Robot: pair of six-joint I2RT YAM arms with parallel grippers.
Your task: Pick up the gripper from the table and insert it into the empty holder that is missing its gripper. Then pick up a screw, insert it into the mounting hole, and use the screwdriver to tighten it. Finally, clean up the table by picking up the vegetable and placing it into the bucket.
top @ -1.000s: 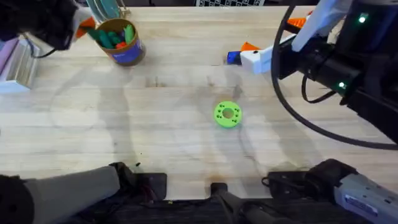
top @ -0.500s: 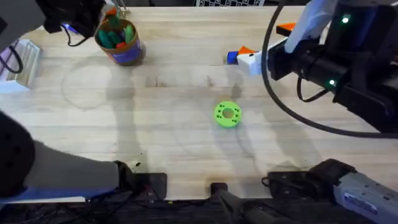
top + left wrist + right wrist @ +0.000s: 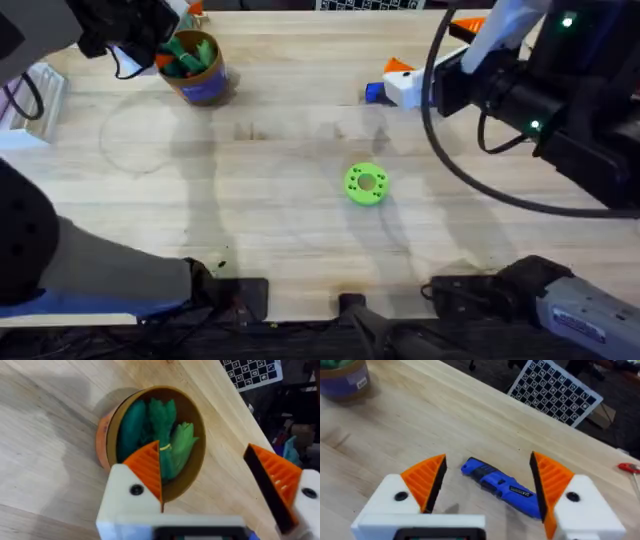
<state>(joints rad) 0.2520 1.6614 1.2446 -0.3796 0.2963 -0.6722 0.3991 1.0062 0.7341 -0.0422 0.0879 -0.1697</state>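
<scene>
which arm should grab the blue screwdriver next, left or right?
Right. Its open pincer hangs directly over the screwdriver, which lies on the table between the orange fingers. The left pincer is open over the bucket at the far left corner, far from it.

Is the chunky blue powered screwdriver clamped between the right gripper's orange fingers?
No. The chunky blue powered screwdriver lies on the wooden table, with the right gripper open above it, not touching.

desk (image 3: pixel 300 220): we see pale matt wood grain | bucket (image 3: pixel 150 440): smooth matt tan wall | vegetable (image 3: pixel 172 447): matt green plastic | screwdriver (image 3: pixel 502 485): glossy blue plastic | left gripper (image 3: pixel 210 480): white plastic, orange ribbed pads
</scene>
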